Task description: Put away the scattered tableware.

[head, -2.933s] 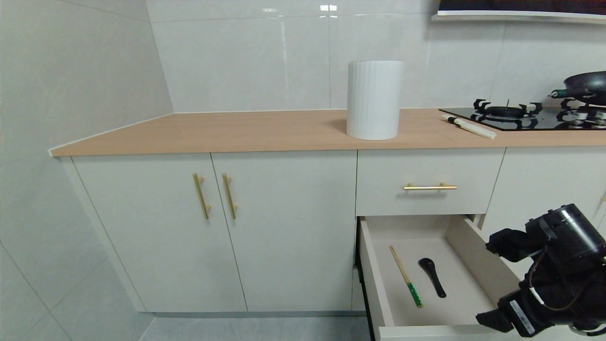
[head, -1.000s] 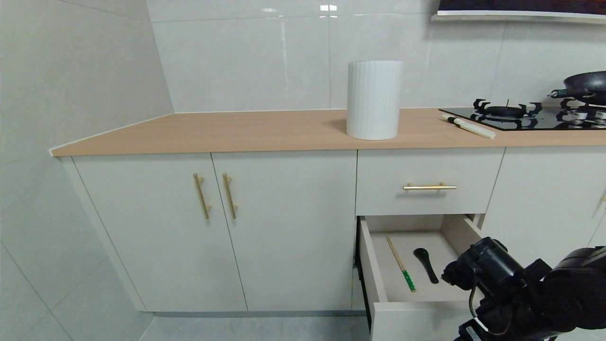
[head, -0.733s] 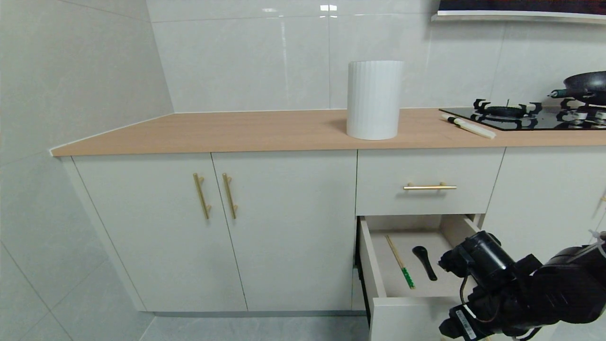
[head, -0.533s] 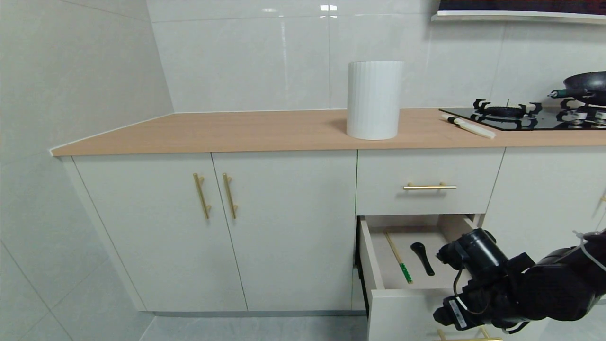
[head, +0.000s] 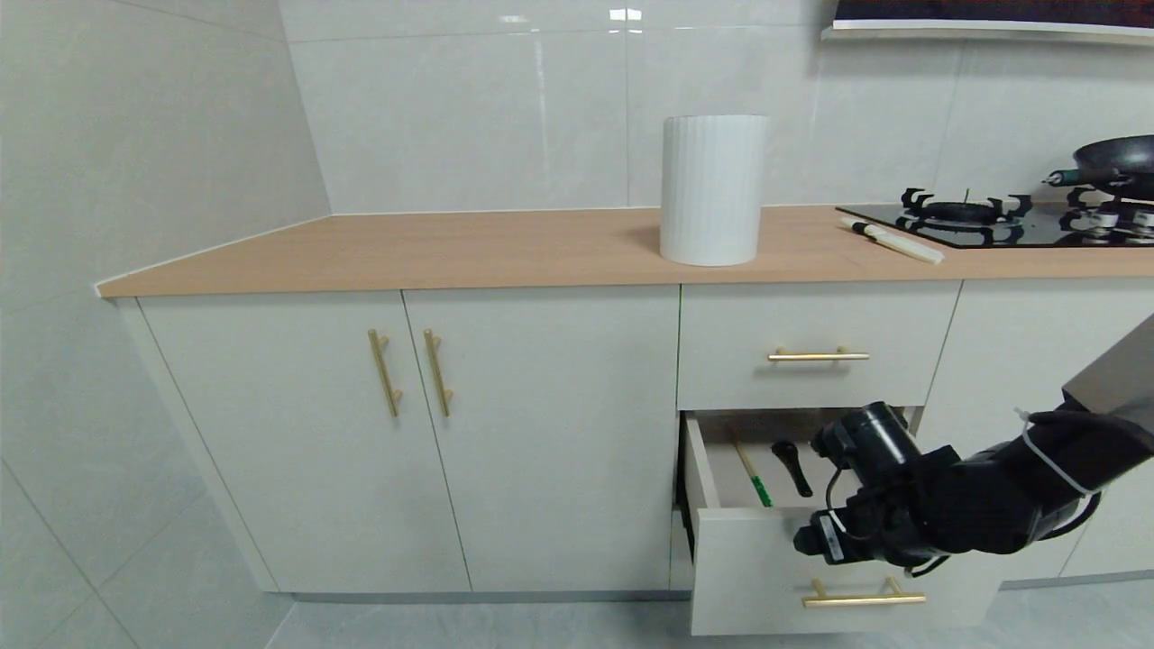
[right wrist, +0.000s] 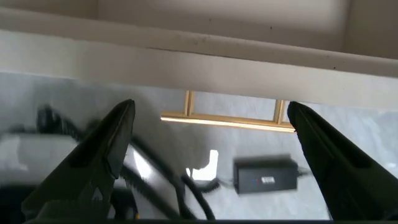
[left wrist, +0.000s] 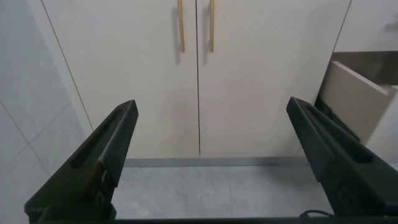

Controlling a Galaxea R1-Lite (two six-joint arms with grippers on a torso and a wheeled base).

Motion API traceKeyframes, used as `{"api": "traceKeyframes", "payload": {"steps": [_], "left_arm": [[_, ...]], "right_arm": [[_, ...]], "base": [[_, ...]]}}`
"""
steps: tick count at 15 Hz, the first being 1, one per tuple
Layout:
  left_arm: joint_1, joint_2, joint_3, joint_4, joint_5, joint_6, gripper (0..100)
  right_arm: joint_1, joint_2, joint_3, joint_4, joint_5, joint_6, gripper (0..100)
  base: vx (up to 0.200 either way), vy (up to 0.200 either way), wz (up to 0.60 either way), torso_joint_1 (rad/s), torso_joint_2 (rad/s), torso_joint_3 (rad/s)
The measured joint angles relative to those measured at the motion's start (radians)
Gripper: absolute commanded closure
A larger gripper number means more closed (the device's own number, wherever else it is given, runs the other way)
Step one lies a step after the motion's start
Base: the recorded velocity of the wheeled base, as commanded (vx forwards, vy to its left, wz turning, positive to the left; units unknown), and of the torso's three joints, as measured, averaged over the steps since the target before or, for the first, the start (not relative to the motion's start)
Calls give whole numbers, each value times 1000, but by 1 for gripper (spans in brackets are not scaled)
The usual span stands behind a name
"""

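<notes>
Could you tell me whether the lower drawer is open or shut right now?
Partly open: the lower drawer juts out from the cabinet face, and the chopsticks and black spoon show inside it.

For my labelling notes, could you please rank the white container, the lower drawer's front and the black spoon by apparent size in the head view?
1. lower drawer's front (nearer the camera)
2. white container
3. black spoon
</notes>
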Motion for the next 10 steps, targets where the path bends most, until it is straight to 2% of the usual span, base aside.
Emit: {"api": "traceKeyframes", "payload": {"steps": [10], "left_arm": [[0,0,0,0,0,0,0]], "right_arm": [[-96,271,-309,-219,-2,20,0]], "base": [[0,0,0,0,0,0]]}}
